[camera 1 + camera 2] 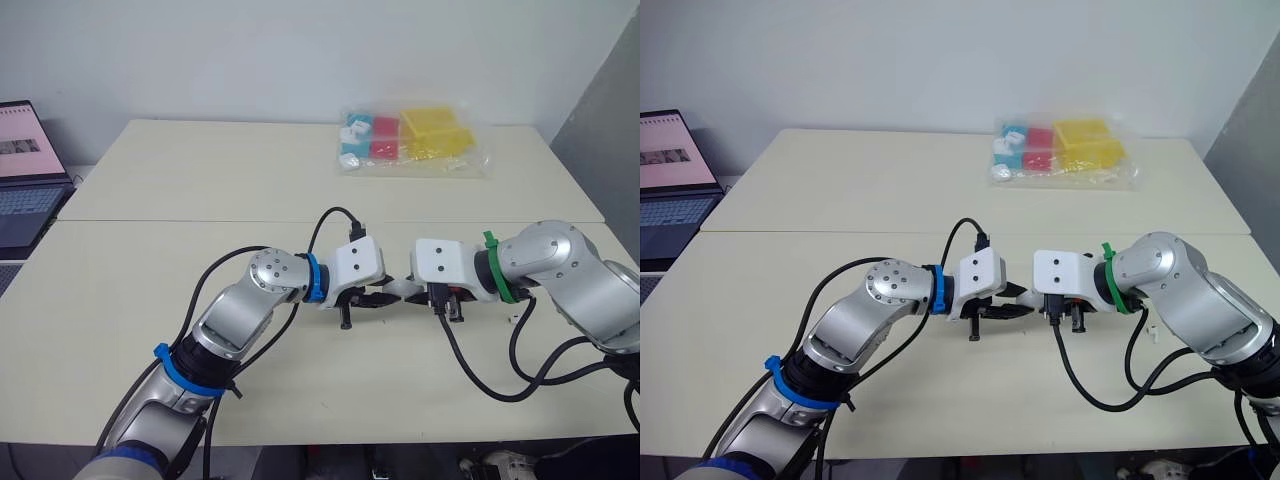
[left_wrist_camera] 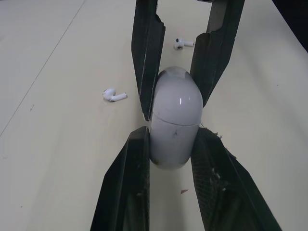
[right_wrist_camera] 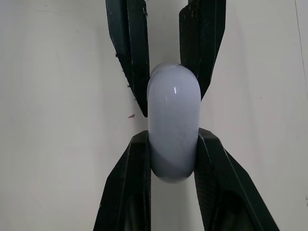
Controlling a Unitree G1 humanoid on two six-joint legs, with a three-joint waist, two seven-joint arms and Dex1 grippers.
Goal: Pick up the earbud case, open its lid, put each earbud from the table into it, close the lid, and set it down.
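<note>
The white earbud case [image 2: 176,120] hangs a little above the middle of the table, on its side, its seam visible. My left gripper [image 2: 174,140] is shut on its lower body. Facing it from the other side, my right gripper [image 3: 172,139] is shut on the same case [image 3: 173,120], so the two pairs of fingers meet around it. From the head, the case [image 1: 398,289] is a small pale shape between the left gripper [image 1: 378,298] and the right gripper [image 1: 420,291]. Two white earbuds lie on the table beyond the case, one [image 2: 114,95] nearer and one [image 2: 182,44] farther.
A clear plastic bag of coloured boxes [image 1: 412,140] lies at the back right of the cream table [image 1: 200,180]. An open laptop [image 1: 25,175] stands off the table's left edge. Black cables [image 1: 480,375] loop under my right arm.
</note>
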